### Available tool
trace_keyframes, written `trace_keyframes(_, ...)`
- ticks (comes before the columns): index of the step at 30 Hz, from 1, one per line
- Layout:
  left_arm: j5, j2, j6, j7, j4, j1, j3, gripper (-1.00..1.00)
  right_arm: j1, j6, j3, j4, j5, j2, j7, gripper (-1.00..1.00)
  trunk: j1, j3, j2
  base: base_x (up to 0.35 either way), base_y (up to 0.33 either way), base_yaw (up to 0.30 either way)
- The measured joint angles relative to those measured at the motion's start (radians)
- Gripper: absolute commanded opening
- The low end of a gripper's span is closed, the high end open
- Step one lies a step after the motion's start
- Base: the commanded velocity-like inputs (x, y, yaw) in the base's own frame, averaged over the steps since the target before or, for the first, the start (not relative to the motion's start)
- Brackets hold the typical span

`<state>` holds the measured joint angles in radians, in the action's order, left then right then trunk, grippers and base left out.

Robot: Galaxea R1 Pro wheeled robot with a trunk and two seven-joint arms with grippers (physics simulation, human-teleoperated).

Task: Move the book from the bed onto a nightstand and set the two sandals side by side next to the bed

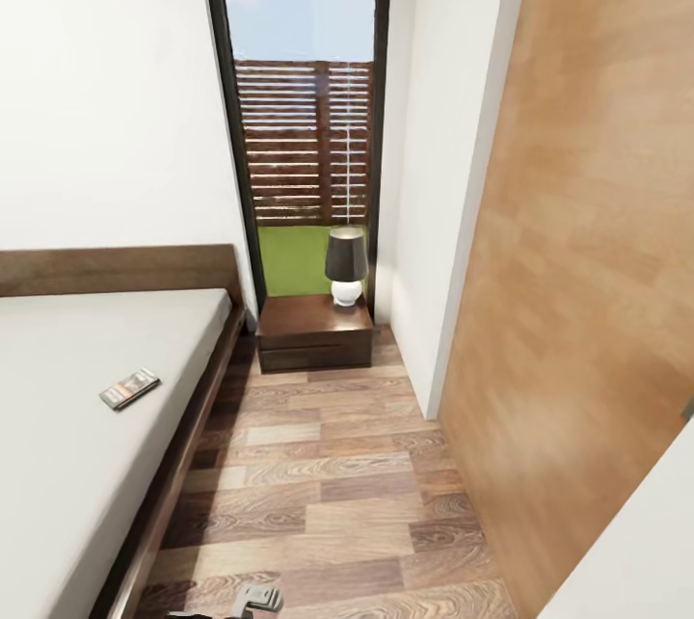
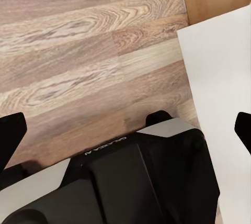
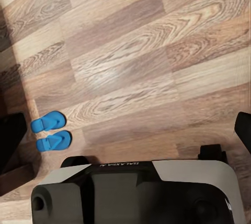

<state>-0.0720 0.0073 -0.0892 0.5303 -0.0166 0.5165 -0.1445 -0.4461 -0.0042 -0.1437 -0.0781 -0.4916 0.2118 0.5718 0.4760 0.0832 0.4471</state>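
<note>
Two sandals [image 3: 49, 132] are seen side by side on the plank floor [image 1: 337, 494], near the robot's base. One book [image 1: 129, 389] lies on the bed [image 1: 67, 426], by its near edge; one nightstand [image 1: 314, 332] with a lamp [image 1: 346, 264] stands beyond, under the window [image 1: 304, 98]. The book step is judged in hand: a reach and grasp is called for next. Both tools are open and empty.
</note>
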Motion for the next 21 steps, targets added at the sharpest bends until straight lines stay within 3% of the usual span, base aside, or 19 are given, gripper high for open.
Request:
trace_keyframes(6, 0.000, 0.000, -0.001, 0.000, 0.000, 0.000, 0.001, 1.00, 0.000, 0.000, 0.000, 0.000, 0.000, 0.000, 0.000, 1.00, 0.000, 0.000, 0.000, 0.076, -0.057, -0.005)
trace_keyframes(15, 0.000, 0.000, -0.001, 0.000, 0.001, 0.000, 0.001, 1.00, 0.000, -0.001, 0.000, 0.000, 0.001, -0.004, 0.001, 1.00, 0.000, 0.000, 0.000, 0.004, -0.003, -0.201)
trace_keyframes(21, 0.000, 0.000, -0.001, 0.000, 0.000, 0.000, 0.001, 1.00, 0.000, 0.000, 0.000, 0.000, 0.001, -0.005, 0.001, 1.00, 0.000, 0.000, 0.000, 0.000, 0.000, -0.054)
